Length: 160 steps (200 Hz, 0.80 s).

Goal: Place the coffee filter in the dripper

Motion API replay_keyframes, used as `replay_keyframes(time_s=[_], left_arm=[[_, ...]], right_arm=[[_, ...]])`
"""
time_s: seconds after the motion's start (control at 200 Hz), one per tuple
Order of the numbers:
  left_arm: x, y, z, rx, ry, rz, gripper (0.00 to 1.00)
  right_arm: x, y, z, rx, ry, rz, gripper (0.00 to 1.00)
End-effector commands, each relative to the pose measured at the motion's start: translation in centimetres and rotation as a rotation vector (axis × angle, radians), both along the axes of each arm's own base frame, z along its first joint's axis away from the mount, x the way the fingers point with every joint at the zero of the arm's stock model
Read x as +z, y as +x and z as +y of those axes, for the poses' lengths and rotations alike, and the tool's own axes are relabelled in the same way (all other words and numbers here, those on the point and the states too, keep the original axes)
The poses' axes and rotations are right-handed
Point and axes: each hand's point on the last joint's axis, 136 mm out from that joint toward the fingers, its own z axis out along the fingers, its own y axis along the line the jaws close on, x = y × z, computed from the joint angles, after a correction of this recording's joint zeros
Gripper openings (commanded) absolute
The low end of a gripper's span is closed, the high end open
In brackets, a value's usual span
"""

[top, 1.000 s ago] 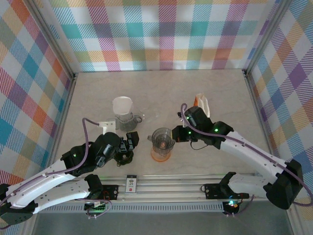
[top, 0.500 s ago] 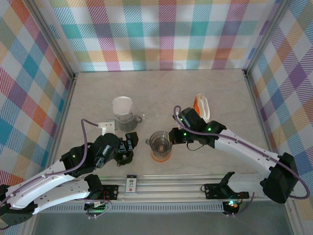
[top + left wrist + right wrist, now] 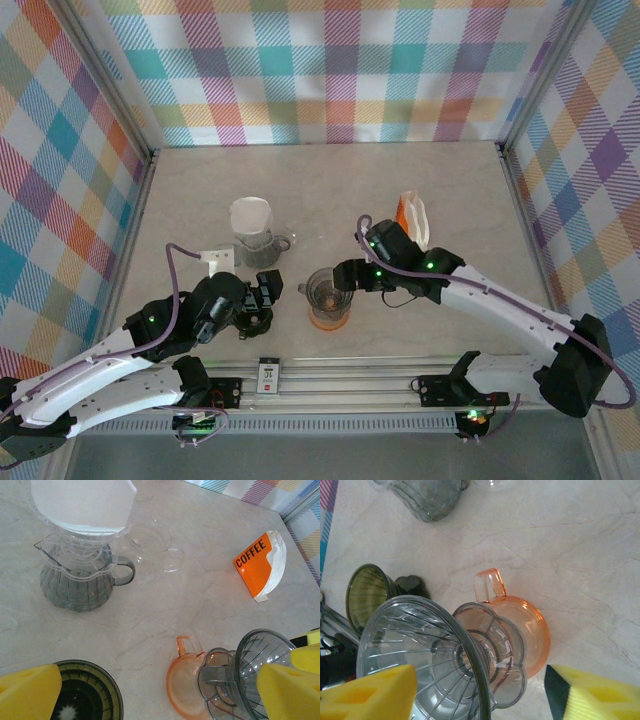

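White paper cone coffee filter [image 3: 250, 213], seated in a second clear dripper [image 3: 75, 545] atop the grey ribbed glass server [image 3: 258, 250], left of centre on the marbled tabletop [image 3: 450, 180]; more white filters show in the orange packet lettered COFFEE [image 3: 412, 217], lying just beyond the right arm. Target: the clear ribbed glass dripper [image 3: 328, 287], empty, standing on an orange scalloped glass stand [image 3: 532, 635] with a handle, near the front edge between the two arms. Right tool [image 3: 480, 692]: jaws well apart, one yellow pad on either side of the empty dripper, clamping nothing. Left tool [image 3: 160, 695]: jaws spread wide, empty, with a dark green ribbed dripper [image 3: 85, 695] just beside one pad. Step in hand, as judged: the receiving dripper stands ready and no filter is yet gripped. The next move calls for a tool to reach a filter, pinch its thin paper edge without crushing it, carry it over the open mouth and lower it point down.
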Motion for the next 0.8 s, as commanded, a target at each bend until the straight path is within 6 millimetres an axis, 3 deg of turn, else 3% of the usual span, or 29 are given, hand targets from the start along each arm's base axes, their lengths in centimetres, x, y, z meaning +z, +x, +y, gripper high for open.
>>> replay_keyframes(time_s=[0.0, 0.165, 0.395, 0.525, 0.605, 0.795], left_arm=[[-0.4, 0.0, -0.2, 0.004, -0.008, 0.000, 1.00], [-0.9, 0.0, -0.7, -0.016, 0.005, 0.012, 1.00], [-1.2, 0.0, -1.6, -0.041, -0.001, 0.026, 1.00], [-1.3, 0.1, -1.9, -0.045, -0.005, 0.033, 1.00], [-1.6, 0.0, -1.9, -0.045, 0.001, 0.042, 1.00], [-2.1, 0.0, -1.8, -0.041, 0.014, 0.048, 1.00]], right_arm=[[1.8, 0.6, -1.2, -0.033, -0.022, -0.090, 0.76], [3.3, 3.4, -4.2, -0.130, -0.105, -0.188, 0.78], [3.9, 10.6, -9.4, -0.319, -0.130, -0.233, 0.65], [2.3, 14.8, -12.3, -0.403, -0.213, -0.216, 0.63], [1.2, 16.9, -13.9, -0.435, -0.290, -0.207, 0.53], [-0.8, 19.7, -15.6, -0.444, -0.362, -0.169, 0.39]])
